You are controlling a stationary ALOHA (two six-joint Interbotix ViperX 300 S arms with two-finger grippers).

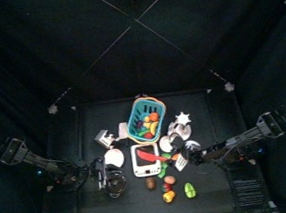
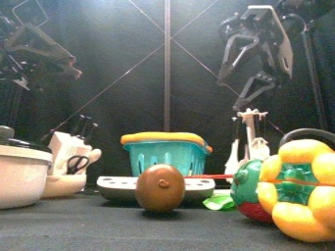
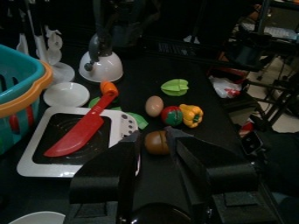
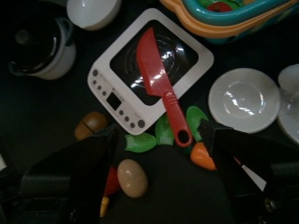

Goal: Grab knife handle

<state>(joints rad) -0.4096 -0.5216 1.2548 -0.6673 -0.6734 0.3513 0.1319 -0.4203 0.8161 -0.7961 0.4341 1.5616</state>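
The knife (image 4: 149, 68) has a red blade and a red handle (image 4: 177, 118). It lies slantwise on a white toy stove, and its handle sticks out over one edge. My right gripper (image 4: 163, 166) hovers above that handle end with its jaws wide open and nothing between them. The handle's tip lies just ahead of the gap. In the left wrist view the knife (image 3: 79, 133) shows on the same stove (image 3: 35, 157). My left gripper (image 3: 163, 162) hovers beside the stove, at the left of the table (image 1: 113, 182), apart from the knife.
A teal basket (image 4: 228, 17) with toy food stands behind the stove. Beside the stove are a white bowl (image 4: 243, 96) and a kettle (image 3: 103, 61). Toy foods lie near the handle: a brown egg (image 4: 132, 179), a green piece (image 4: 146, 142) and a yellow-red pepper (image 3: 184, 115).
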